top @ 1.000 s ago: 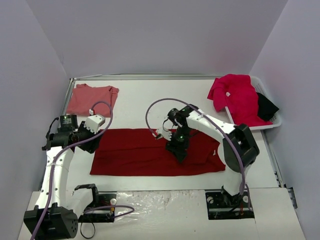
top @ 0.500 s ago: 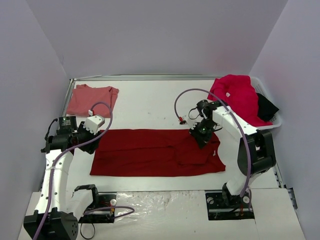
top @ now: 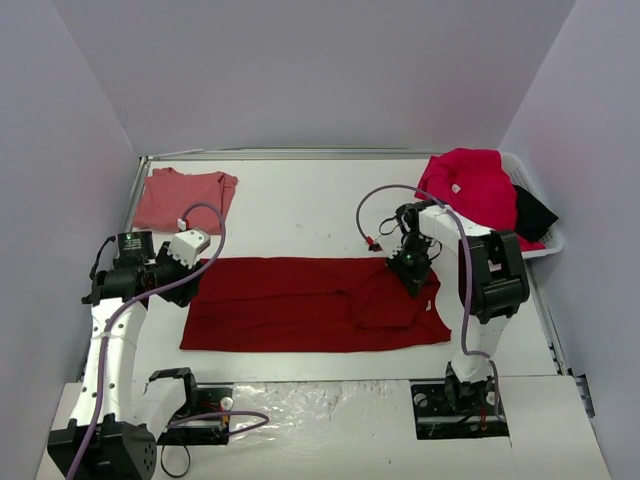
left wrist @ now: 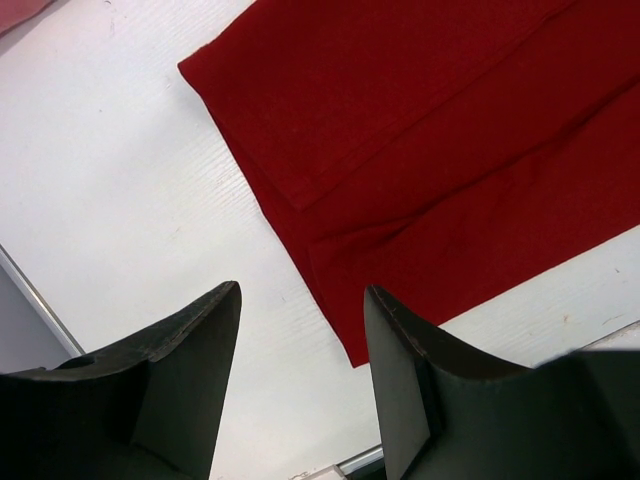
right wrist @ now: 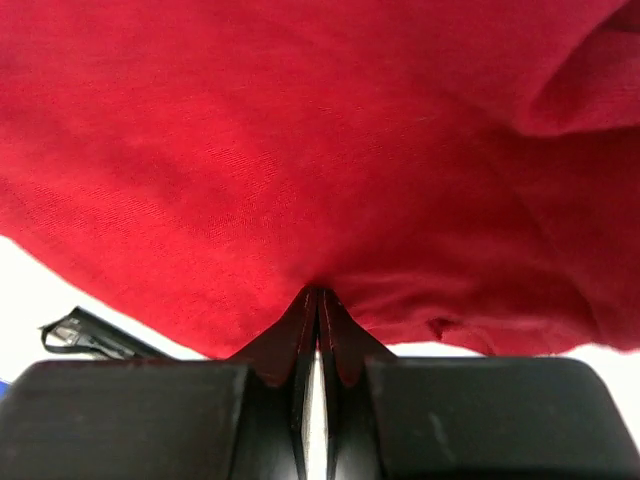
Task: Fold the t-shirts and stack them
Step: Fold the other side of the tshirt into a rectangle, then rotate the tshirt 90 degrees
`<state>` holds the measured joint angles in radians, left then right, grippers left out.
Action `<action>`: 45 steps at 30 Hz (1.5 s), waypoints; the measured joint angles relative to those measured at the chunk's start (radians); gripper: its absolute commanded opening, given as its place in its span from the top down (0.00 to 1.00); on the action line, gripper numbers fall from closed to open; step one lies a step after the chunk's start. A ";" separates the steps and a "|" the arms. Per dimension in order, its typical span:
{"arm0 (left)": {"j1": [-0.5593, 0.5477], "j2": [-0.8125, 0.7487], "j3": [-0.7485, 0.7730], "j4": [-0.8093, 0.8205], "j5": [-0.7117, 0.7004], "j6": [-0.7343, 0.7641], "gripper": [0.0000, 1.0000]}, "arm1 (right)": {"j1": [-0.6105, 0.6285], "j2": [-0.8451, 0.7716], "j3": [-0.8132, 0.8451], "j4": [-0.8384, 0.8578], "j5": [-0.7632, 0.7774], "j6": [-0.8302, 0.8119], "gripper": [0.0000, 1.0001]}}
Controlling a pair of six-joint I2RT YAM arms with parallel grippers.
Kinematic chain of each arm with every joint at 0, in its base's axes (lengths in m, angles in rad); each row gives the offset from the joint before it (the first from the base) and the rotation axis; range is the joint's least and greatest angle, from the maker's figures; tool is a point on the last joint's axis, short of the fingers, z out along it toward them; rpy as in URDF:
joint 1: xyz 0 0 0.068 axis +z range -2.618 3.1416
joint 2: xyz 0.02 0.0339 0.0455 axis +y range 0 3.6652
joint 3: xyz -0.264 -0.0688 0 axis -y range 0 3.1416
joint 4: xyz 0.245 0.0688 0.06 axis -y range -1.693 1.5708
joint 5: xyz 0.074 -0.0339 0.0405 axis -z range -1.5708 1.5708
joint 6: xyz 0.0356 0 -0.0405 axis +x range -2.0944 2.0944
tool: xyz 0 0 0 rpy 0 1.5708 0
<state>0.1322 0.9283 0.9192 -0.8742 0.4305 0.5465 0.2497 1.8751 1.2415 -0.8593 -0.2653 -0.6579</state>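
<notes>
Right wrist view: right fingers (right wrist: 312, 312) pinched shut on crimson shirt (right wrist: 300, 150), far right corner. Left fingers (top: 190, 280) half open, empty, by shirt's left end on counter (top: 300, 210). Folding step underway; next probably lift pinched edge, carry across.

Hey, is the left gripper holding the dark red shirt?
No, the left gripper is open above the table with nothing clamped; the dark red shirt lies flat beside it.

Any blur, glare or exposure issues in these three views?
Top external: even light, sharp, mild glare on the crinkled film near the bases. Left wrist: crimson shirt crisp, left fingers underexposed. Right wrist: shirt fills the frame, slightly soft; shut right fingers nearly black.
</notes>
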 measured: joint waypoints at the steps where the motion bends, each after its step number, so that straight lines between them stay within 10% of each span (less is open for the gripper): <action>1: 0.000 0.000 0.000 0.000 0.002 0.000 0.49 | -0.008 0.012 -0.005 0.007 0.005 0.001 1.00; 13: 0.000 0.036 0.022 0.001 -0.018 0.003 0.49 | -0.053 0.249 0.226 -0.120 0.018 0.042 1.00; 25: 0.008 0.187 0.184 0.043 -0.085 -0.051 0.45 | -0.039 0.779 1.283 -0.031 0.051 0.067 1.00; 31: 0.013 0.253 0.216 0.061 -0.092 -0.084 0.45 | -0.010 0.796 1.224 0.399 0.040 0.074 1.00; 45: 0.048 0.230 0.200 0.062 -0.061 -0.105 0.44 | 0.060 0.522 0.850 0.725 0.227 0.076 1.00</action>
<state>0.1799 1.1580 1.1191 -0.8120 0.3698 0.4419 0.3099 2.3974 2.0911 -0.1345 -0.0387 -0.5823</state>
